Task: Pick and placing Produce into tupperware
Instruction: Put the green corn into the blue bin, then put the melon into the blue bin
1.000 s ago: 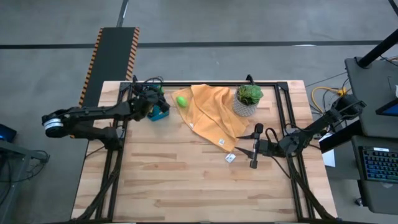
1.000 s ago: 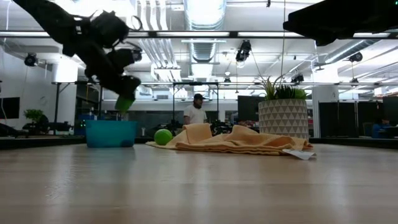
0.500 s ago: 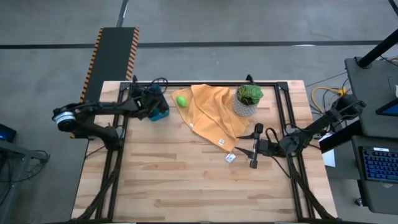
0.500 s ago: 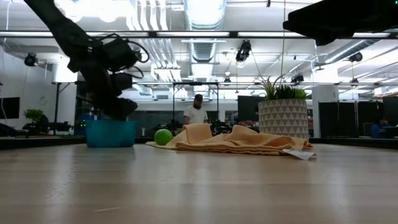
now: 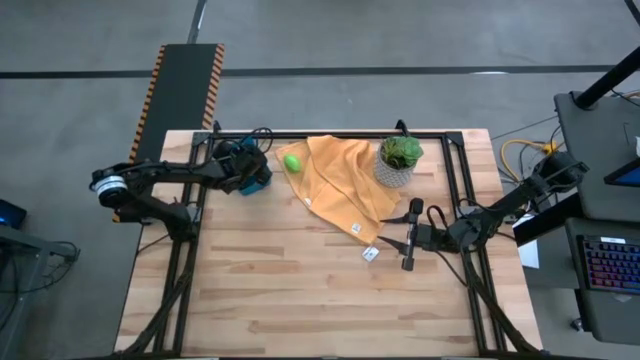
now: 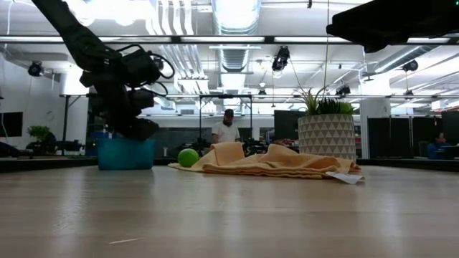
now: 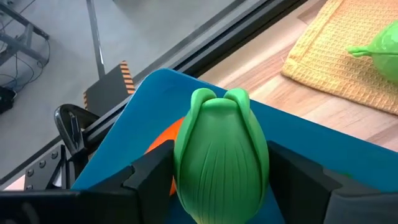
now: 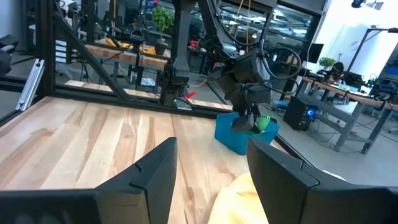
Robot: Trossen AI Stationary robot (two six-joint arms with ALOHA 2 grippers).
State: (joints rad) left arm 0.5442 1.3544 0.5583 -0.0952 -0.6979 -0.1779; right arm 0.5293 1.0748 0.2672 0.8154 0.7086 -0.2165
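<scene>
Since a second ago the left gripper [image 5: 252, 172] has dropped right down over the small rectangular blue plastic tupperware [image 6: 126, 153] at the table's far left, fingers around a ribbed green toy vegetable [image 7: 221, 163], with an orange toy piece [image 7: 166, 134] in the tub beneath. Right gripper [image 5: 408, 240] sits open beside the crumpled orange-yellow cloth [image 5: 343, 180], which carries a round lime-green toy fruit [image 5: 291, 162].

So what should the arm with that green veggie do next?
Probably open wider and let go. The left gripper has the green vegetable between its fingers, directly over the blue tupperware, where an orange piece already lies.
</scene>
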